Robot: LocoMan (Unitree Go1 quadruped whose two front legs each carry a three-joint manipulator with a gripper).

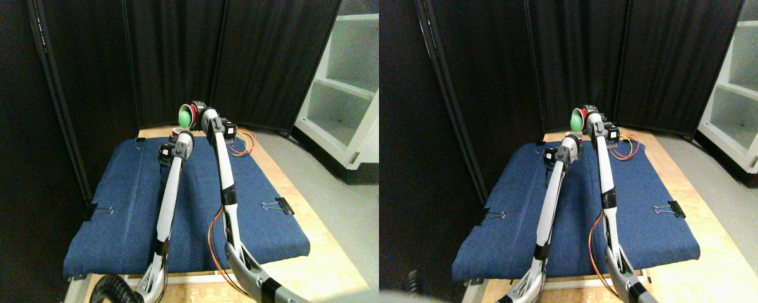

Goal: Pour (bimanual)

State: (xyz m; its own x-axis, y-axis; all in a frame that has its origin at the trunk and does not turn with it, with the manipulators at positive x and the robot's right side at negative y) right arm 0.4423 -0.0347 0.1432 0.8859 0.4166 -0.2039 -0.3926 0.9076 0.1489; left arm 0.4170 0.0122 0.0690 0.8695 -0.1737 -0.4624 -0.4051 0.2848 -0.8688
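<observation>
Red, probably light rigid plastic, the tilted cup (185,116) hangs above the other red cup (177,132), best held by its wall; jaw states can't be told.

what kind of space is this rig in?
Likely a lab test bay: black curtain panels screen off a wooden table with blue cloth held by binder clips; white shelving stands to the right.
</observation>
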